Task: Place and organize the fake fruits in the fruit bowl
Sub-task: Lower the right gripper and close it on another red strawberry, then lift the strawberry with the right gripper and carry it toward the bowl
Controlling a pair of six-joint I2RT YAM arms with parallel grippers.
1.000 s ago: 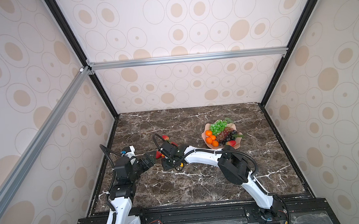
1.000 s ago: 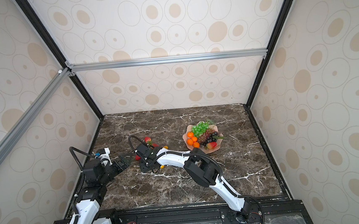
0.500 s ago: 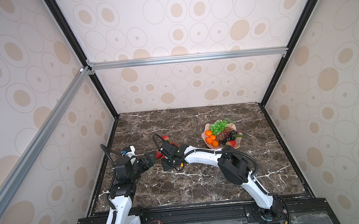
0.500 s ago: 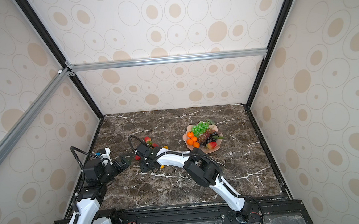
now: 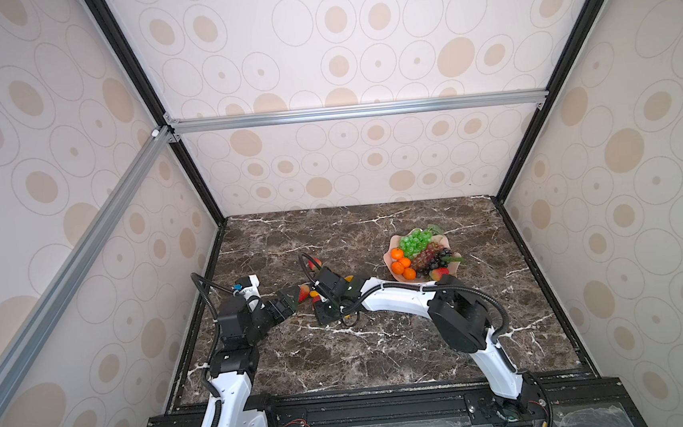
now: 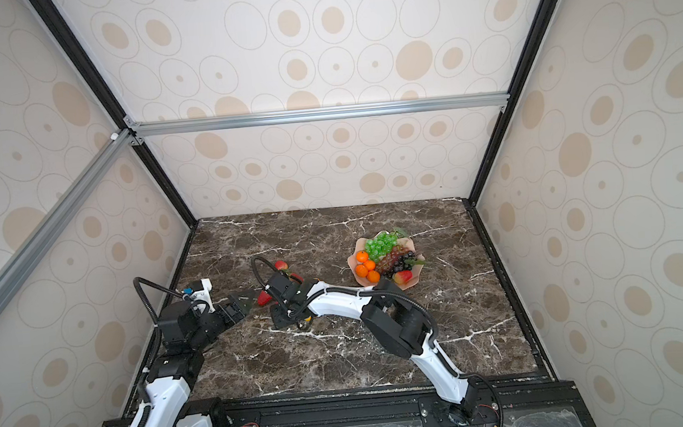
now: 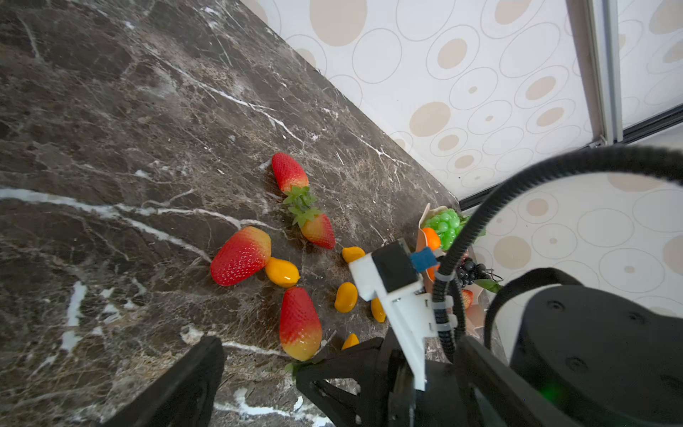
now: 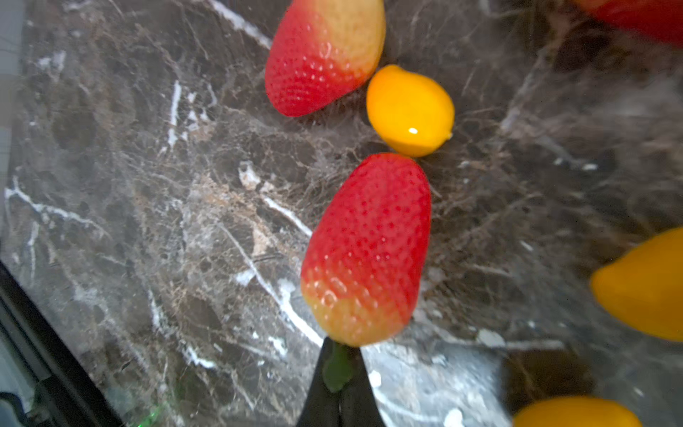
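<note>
**Fruit bowl (image 5: 388,263) part filled; right gripper pinches a loose strawberry by its leaf**

Dark marble tabletop (image 5: 383,344) covers the whole floor of the booth. In both top views the right arm (image 5: 397,302) stretches across the middle into the left half. The left arm (image 5: 229,398) points toward the same patch of marble.

On the far right part of the tabletop stands the fruit bowl, well apart from both grippers. It holds a green grape bunch (image 5: 415,242) at its far side, with a dark grape bunch (image 5: 433,257) just beside that. Four tangerines (image 5: 398,267) line the left rim, and a bowl strawberry (image 5: 439,274) lies at the near edge.

The left gripper (image 5: 294,299) hangs just beside the loose fruit, jaws spread wide and holding nothing. The right gripper (image 8: 340,360) has its fingers pressed together on the green leaf (image 8: 337,369) of the pinched strawberry (image 8: 369,251). That strawberry's red tip points away from the fingers. Whether it is clear of the marble cannot be told.

Three loose strawberries lie on the marble nearby. One (image 7: 242,257) touches a kumquat (image 7: 282,272), and the other two (image 7: 290,172) (image 7: 319,232) lie with their leaf tufts meeting. Four more kumquats (image 7: 346,297) are scattered beside them, two of them partly hidden behind the right arm's wrist.
</note>
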